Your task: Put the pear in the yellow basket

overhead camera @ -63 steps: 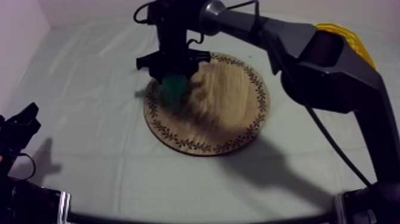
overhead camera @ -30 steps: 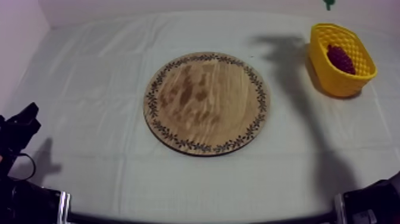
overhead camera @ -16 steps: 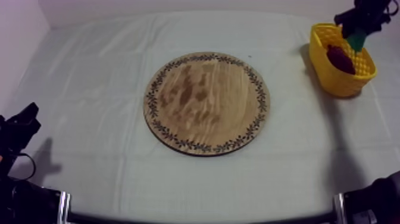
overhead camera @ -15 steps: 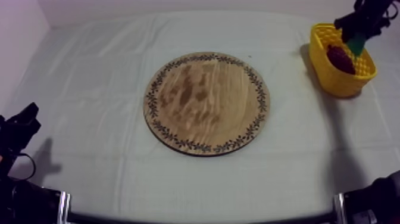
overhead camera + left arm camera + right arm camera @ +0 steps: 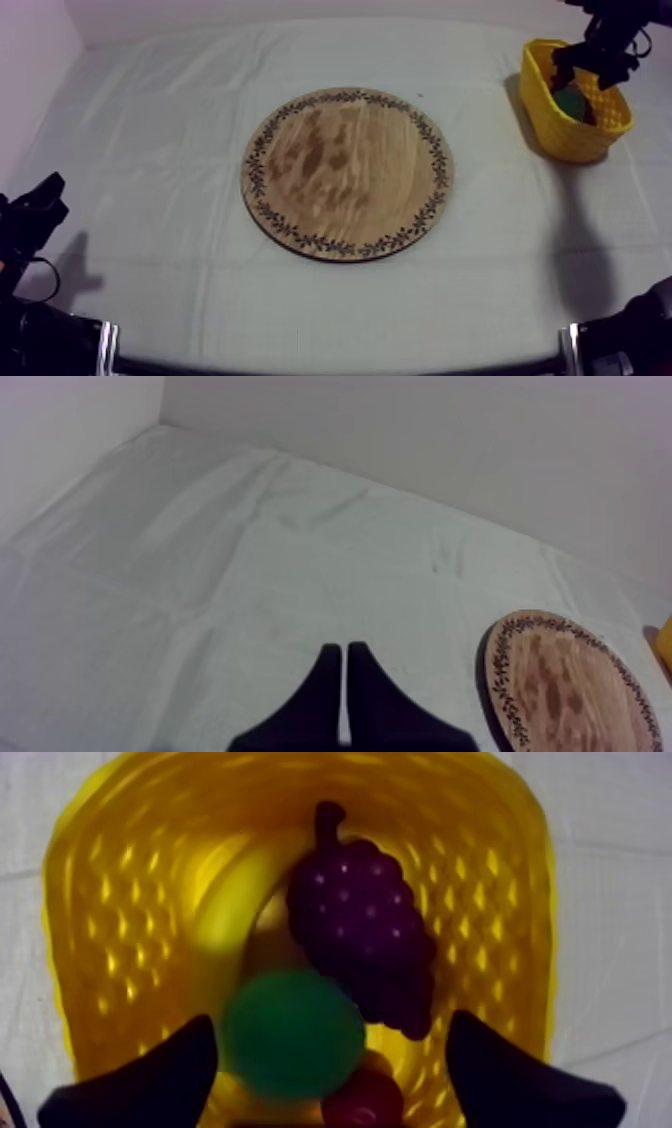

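— What could go wrong from here?

— Take the big things first. The table under its grey-white cloth (image 5: 180,120) carries the round wooden board with a patterned rim (image 5: 348,172) at its middle. The yellow perforated basket (image 5: 572,140) sits at the far right corner. My right claw (image 5: 598,62) hangs over that basket with its two black fingers spread wide, gripping nothing. My left claw (image 5: 345,696) rests at the near left corner, fingers pressed together in a narrow wedge, well apart from all this. The basket is crowded, since a dark purple bunch of toy grapes (image 5: 365,932) covers much of its floor. I judge the round green toy pear (image 5: 292,1032) could perch on that heap and roll toward the rim. A finger could also clip it if I pull away crookedly. A straight lift looks safest.

— And where is the pear, relative to your claw?

— It is inside the basket, below and between my spread fingers. It lies nearer one finger than the other, and I cannot tell whether it touches that one. It is just beside the grapes, and the small red fruit (image 5: 362,1097), glossy, is close against it.
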You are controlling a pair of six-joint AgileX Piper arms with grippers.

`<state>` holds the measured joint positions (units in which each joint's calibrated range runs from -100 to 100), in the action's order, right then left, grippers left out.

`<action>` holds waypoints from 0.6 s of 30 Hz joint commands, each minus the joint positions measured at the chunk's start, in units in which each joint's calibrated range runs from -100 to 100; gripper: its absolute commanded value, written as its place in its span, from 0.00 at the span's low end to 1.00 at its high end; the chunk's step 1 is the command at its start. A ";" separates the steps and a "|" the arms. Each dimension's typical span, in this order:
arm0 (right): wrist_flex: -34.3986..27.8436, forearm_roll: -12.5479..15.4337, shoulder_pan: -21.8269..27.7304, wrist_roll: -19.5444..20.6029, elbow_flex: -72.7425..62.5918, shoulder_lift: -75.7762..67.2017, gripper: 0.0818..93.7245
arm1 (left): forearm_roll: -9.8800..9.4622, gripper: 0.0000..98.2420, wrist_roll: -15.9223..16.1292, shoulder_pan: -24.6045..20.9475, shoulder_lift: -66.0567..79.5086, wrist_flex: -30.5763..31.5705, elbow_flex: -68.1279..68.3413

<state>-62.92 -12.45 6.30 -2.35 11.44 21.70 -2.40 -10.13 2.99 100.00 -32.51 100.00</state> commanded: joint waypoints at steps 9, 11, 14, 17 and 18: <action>6.09 -2.72 -1.61 1.85 8.97 -16.44 0.70 | -0.02 0.00 0.00 0.01 0.00 0.01 0.00; 9.87 -2.96 -1.94 2.29 12.63 -22.18 0.68 | -0.02 0.00 0.00 0.01 0.00 0.01 0.00; 15.53 -2.10 -2.56 1.66 18.87 -31.41 0.65 | -0.02 0.00 0.00 0.01 0.00 0.01 0.00; 20.24 -1.05 -3.58 0.47 26.22 -41.11 0.62 | -0.02 0.00 0.00 0.01 0.00 0.01 0.00; 21.77 -0.70 -3.91 0.00 28.98 -44.38 0.62 | -0.02 0.00 0.00 0.01 0.00 0.01 0.00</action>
<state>-44.65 -13.49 2.69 -1.79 33.43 -11.00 -2.40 -10.13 2.99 100.00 -32.51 100.00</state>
